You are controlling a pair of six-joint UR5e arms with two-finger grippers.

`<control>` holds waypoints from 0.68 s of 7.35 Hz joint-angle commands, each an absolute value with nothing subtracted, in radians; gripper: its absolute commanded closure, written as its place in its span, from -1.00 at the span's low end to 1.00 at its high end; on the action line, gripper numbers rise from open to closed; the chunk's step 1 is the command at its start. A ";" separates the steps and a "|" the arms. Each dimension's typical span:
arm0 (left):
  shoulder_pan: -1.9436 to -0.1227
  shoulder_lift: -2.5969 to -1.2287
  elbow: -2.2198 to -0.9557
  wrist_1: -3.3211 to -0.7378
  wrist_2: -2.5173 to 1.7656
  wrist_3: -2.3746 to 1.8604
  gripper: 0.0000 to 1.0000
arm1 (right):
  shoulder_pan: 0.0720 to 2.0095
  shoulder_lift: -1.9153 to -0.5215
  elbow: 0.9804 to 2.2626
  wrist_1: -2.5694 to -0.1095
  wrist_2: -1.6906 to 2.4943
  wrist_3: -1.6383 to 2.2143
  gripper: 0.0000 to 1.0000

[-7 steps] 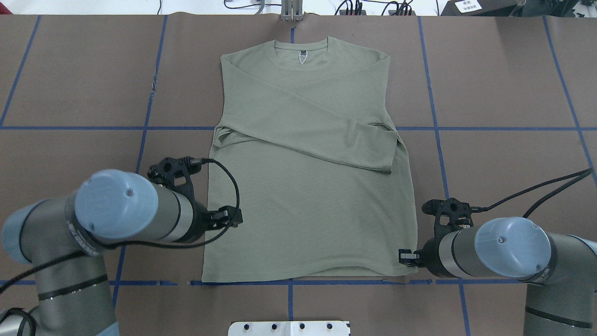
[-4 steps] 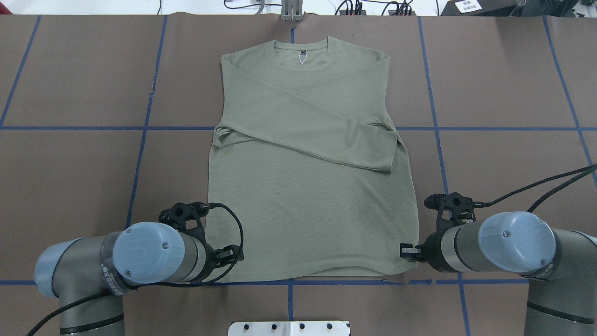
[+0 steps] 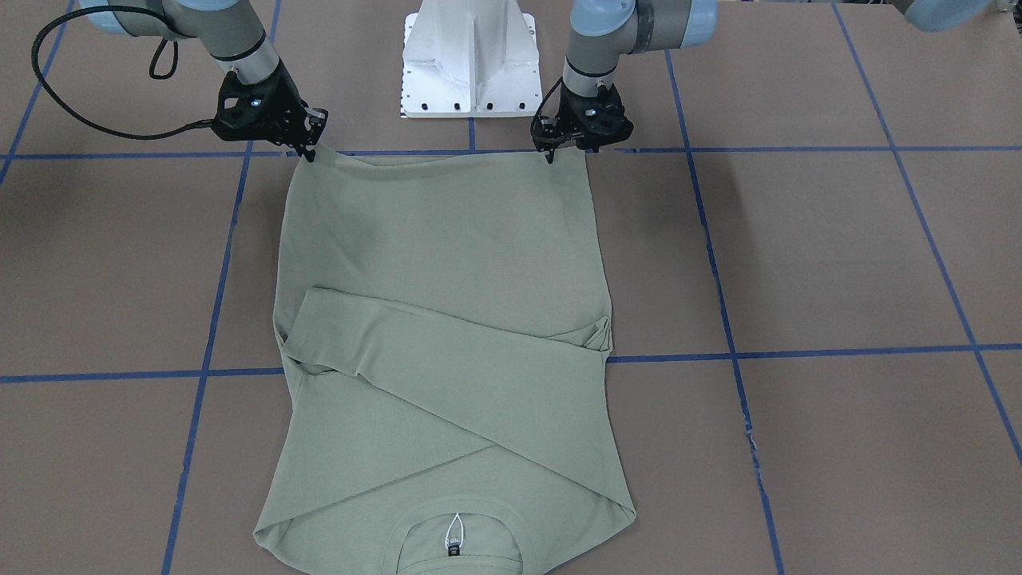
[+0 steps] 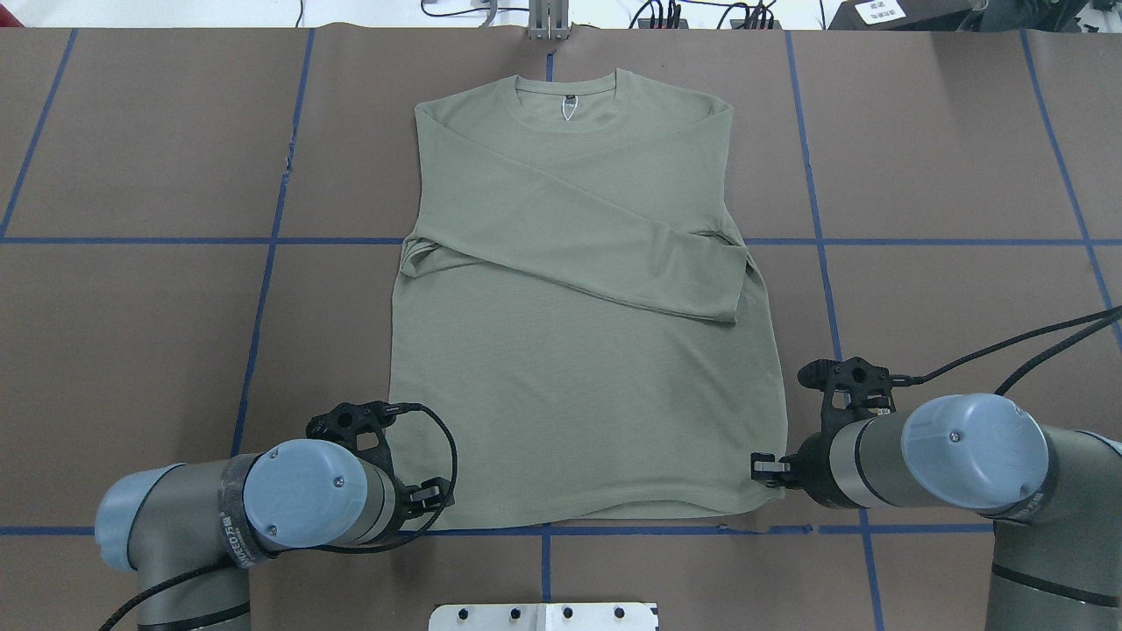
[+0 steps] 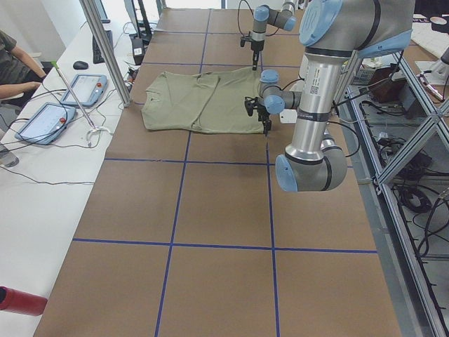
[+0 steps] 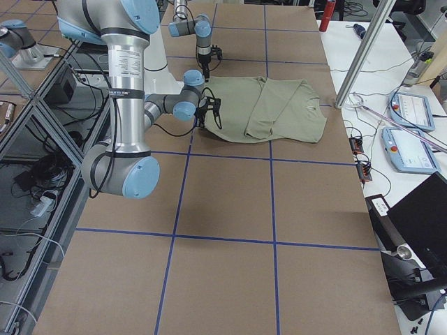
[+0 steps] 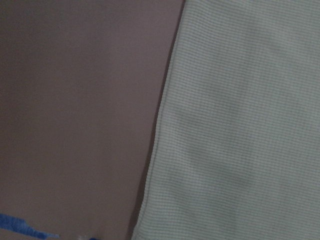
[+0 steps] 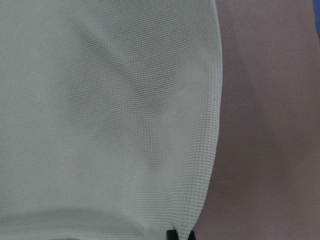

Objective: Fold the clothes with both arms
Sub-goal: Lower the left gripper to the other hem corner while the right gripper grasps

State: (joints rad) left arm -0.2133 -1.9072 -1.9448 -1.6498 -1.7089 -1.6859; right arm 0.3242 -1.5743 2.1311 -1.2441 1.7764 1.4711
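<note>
Pale green and knitted, the long-sleeved shirt (image 3: 439, 239) lies flat in the middle of the brown worktop with blue tape lines (image 3: 838, 255), seen from across. Its collar points to the far edge and its hem to the robot's edge. Both sleeves are folded over the chest. The silver left arm with blue caps (image 3: 615, 32) and the right arm just like it (image 3: 227, 36) each hang over one hem corner, with their tips right at the cloth.

From above, the change is plain. A second ago the left arm was higher up beside the shirt's side. Now it has slid back to the hem corner by the robot's edge. The right arm has hardly moved, and the shirt has not moved at all. I think the left arm is now lined up to pinch the hem too, for both to fold it toward the collar.

The two side views show the arms low at the hem, too small to tell more.

The left wrist view shows only the shirt's edge and bare worktop, no jaws. The right wrist view shows a tiny black bit at the bottom, by the cloth's edge. The left arm's jaws are open, and the right arm's are closed, most likely gripping cloth.
</note>
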 commanded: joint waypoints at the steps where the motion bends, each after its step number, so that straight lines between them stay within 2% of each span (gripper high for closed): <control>1: -0.213 -1.904 -1.945 -1.649 -1.704 -1.687 -0.50 | 0.327 -1.577 2.141 -1.246 1.778 1.471 1.00; 2: -0.213 -1.902 -1.945 -1.649 -1.704 -1.687 -0.28 | 0.328 -1.578 2.141 -1.246 1.778 1.471 1.00; 3: -0.213 -1.902 -1.945 -1.649 -1.703 -1.689 -0.16 | 0.333 -1.578 2.144 -1.246 1.778 1.471 1.00; 5: -0.213 -1.901 -1.947 -1.649 -1.703 -1.687 -0.15 | 0.336 -1.580 2.145 -1.246 1.778 1.471 1.00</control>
